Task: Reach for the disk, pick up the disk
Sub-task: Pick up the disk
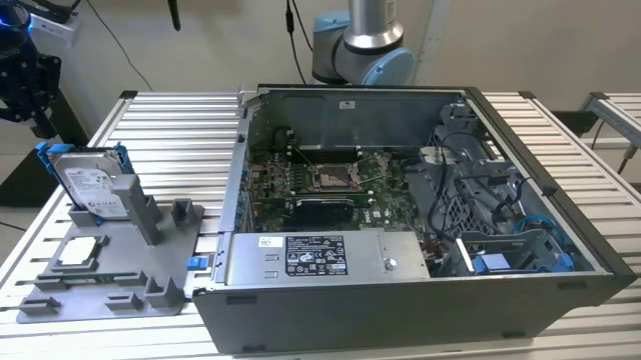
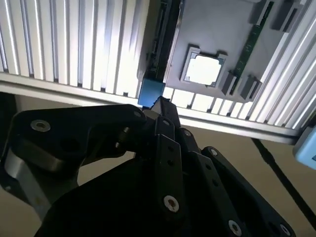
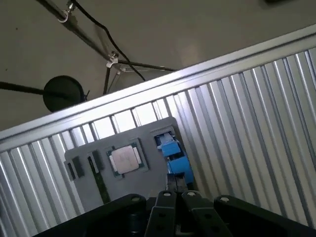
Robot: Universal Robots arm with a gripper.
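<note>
While the disk (image 1: 92, 182) stands on end, long axis vertical, the gripper (image 2: 159, 105) hangs clenched.

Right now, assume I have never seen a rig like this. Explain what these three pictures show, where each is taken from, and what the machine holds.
The machine is a robot arm. In the exterior view its base stands beyond an open computer case on a ribbed metal table. That view comes from a camera off the arm. Both wrist views come from cameras riding on the arm, so its black tool shows in their foreground, pointing toward a grey holder. The holder sits on the exterior view's left. In it the disk, framed by blue rails, stands upright, and a small square chip lies flat. The disk is in its slot, not yet lifted.
</note>
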